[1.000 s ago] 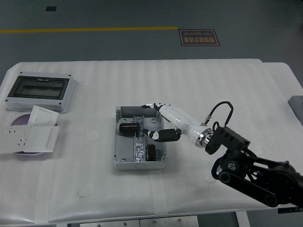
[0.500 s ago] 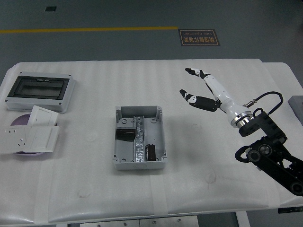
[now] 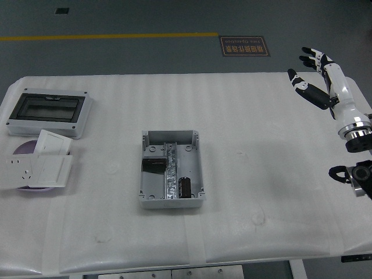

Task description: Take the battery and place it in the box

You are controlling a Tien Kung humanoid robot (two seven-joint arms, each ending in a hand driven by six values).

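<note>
Dark cylindrical battery (image 3: 153, 165) lying inside open grey plastic box (image 3: 199, 174) at frame centre, left compartment. White-and-black right hand (image 3: 318, 76) raised at upper right, fingers spread, holding nothing.

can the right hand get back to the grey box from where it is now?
Probably yes. The right hand is raised over the table's far right corner, fingers open and empty, and the white table between it and the grey box is bare.

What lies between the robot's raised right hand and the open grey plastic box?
Only bare white table, seen from the head view, separates right hand from grey box.
</note>
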